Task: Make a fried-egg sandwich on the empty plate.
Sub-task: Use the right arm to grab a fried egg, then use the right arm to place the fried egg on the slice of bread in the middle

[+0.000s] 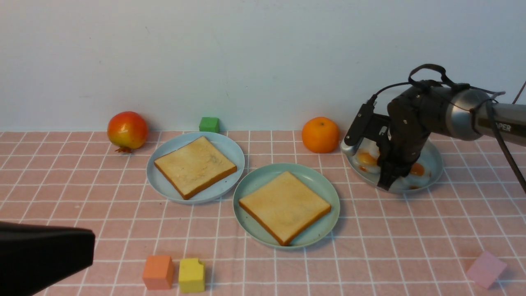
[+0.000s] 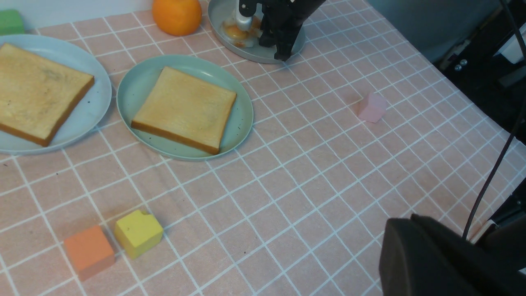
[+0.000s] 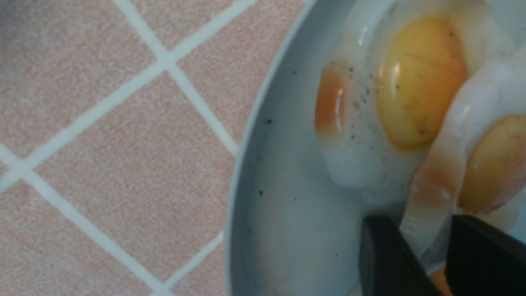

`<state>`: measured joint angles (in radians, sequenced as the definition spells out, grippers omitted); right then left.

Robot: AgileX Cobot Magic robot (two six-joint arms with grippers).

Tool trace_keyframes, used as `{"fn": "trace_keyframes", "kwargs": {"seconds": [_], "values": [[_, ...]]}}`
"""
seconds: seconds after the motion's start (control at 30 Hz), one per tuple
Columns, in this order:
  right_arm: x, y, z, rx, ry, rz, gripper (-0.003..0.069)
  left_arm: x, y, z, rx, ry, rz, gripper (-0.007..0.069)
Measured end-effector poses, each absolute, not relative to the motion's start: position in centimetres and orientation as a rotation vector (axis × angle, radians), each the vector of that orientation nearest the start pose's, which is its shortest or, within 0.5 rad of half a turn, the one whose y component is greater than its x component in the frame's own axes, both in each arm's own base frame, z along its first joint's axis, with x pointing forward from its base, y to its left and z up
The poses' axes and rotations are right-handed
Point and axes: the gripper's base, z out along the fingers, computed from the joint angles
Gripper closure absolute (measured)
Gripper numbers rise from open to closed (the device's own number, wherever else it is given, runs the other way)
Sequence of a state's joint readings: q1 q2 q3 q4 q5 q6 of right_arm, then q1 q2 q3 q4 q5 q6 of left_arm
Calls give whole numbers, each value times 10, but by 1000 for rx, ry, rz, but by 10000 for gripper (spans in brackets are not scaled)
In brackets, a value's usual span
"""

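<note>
The mint-green empty plate [image 1: 251,186] [image 2: 135,88] at the table's middle carries one toast slice [image 1: 284,206] [image 2: 185,107]. A second toast slice [image 1: 195,166] lies on the pale blue plate [image 1: 230,153] to its left. On the grey-blue plate [image 1: 434,164] [image 3: 283,172] at the right lie three fried eggs [image 1: 367,159] [image 3: 419,82]. My right gripper [image 1: 386,185] [image 3: 422,225] reaches down into that plate, its fingers closing around the white edge of an egg [image 3: 489,164]. High above the table at the near left, my left gripper [image 1: 88,242] [image 2: 400,224] is shut and holds nothing.
Along the back wall are a red pomegranate [image 1: 127,130], a green cube [image 1: 209,124] and an orange [image 1: 320,134], the orange close beside the egg plate. Near the front edge stand an orange cube [image 1: 158,272] and a yellow cube [image 1: 191,274]; a pink block [image 1: 485,269] lies front right.
</note>
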<state>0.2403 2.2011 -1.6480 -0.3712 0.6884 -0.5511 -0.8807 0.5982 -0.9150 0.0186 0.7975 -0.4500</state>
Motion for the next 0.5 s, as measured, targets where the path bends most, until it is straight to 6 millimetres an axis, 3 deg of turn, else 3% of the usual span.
{"fn": "trace_keyframes", "kwargs": {"seconds": [0.23, 0.33, 0.37, 0.5], "values": [[460, 90, 162, -1345, 2389, -499, 466, 60, -72, 398, 444, 2018, -843, 612], [457, 89, 180, -1320, 2378, -507, 544, 60, -72, 398, 443, 2019, -845, 612], [452, 88, 195, -1290, 2379, -497, 580, 61, -73, 397, 445, 2023, -839, 612], [441, 89, 224, -1242, 2392, -476, 577, 63, -73, 394, 454, 2057, -794, 612]]}}
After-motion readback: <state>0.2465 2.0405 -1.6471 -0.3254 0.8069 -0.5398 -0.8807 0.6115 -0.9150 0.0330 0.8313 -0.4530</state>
